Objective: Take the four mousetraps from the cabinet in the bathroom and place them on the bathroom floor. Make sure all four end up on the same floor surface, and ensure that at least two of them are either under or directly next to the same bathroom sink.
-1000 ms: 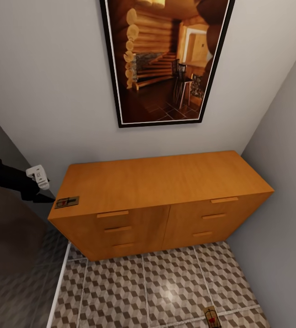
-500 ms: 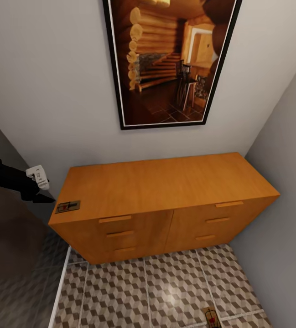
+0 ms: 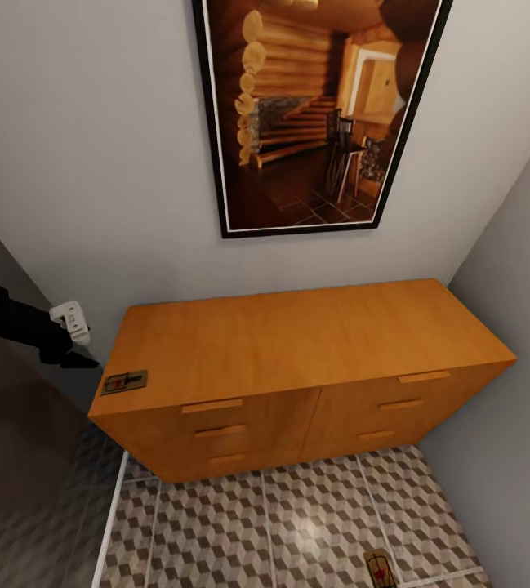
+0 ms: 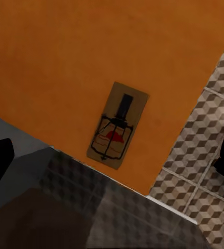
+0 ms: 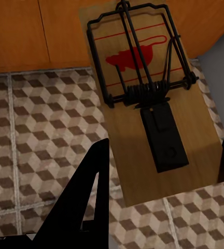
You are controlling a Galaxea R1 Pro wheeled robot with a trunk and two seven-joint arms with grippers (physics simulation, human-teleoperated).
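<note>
One trap on the cabinet, another over the floor

A trap [image 3: 124, 381] lies at the cabinet's [image 3: 297, 343] left front corner; the left tool [image 3: 73, 357] hovers beside it, grip unclear. The right tool's [image 5: 164, 171] fingers [image 5: 94, 176] straddle a trap [image 5: 148, 104] over the floor [image 3: 297, 523], contact unclear.

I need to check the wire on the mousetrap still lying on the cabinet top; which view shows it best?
The left wrist view: the mousetrap is seen from above near the cabinet edge, its wire and red spot clear. In the head view it is small at the left front corner.
</note>
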